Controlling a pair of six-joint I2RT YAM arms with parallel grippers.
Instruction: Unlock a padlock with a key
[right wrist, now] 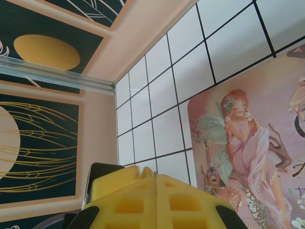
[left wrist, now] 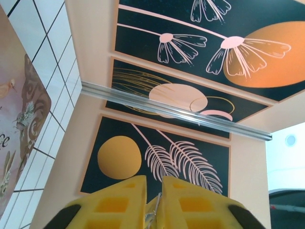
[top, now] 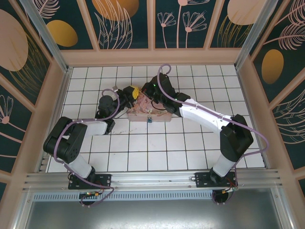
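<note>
the tiny blue padlock [top: 149,119] is sitting at the near edge of the pink floral tin [top: 164,114] on the tiled desk [top: 143,152]. over the tin's far side, the left tool [left wrist: 154,186] is pinching narrow on a thin metal sliver, apparently the key [left wrist: 150,215]; the right tool [right wrist: 155,175] is pressing fully closed on it too. the key is seemingly being passed to the left tool; the next move is calling for the left tool to finish its grip and the right to let go.

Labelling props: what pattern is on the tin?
Tin: pink fairy-and-flowers picture; clearest in right wrist view.
</note>
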